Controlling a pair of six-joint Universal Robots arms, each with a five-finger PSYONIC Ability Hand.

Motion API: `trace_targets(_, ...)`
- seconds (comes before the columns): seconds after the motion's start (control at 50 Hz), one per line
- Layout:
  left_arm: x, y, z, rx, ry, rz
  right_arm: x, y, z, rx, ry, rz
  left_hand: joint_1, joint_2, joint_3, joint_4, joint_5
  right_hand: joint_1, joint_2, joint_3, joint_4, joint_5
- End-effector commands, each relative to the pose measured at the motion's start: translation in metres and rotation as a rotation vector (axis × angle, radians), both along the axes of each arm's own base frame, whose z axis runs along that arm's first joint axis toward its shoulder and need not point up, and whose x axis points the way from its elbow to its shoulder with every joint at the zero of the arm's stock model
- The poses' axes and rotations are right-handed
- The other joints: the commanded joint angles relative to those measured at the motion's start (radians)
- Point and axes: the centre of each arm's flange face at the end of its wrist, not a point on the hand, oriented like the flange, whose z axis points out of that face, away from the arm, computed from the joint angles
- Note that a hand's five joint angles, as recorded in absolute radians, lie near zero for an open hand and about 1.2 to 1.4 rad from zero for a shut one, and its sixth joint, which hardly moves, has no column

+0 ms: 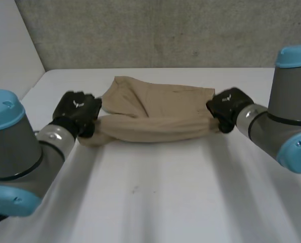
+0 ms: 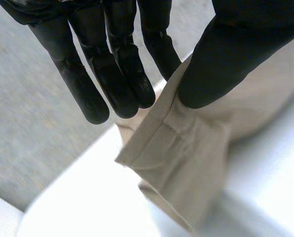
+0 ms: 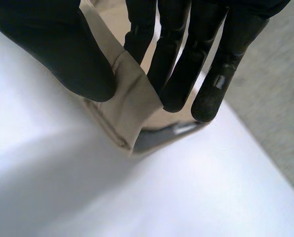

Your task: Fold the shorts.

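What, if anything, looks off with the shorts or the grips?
Nothing is damaged or spilled. The shorts are mid-fold on the table. The left hand and right hand each pinch one end of the near edge. Between them that edge sags as a bunched roll rather than a flat flap, so the fold may land creased.

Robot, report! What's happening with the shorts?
Left hand pinches shorts at one end, right hand the other. Near edge lifted. Nothing in the way.
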Motion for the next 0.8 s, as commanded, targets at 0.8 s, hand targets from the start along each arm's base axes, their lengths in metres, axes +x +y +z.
trace_targets(0.8,-0.038,-0.064,-0.018,-0.090,-0.086,-0.056,-0.037,0.060,-0.031,0.120,0.253,0.040,-0.800,-0.877,-0.875,-0.883,-0.838,0.450,0.229,0.209,0.208,0.243)
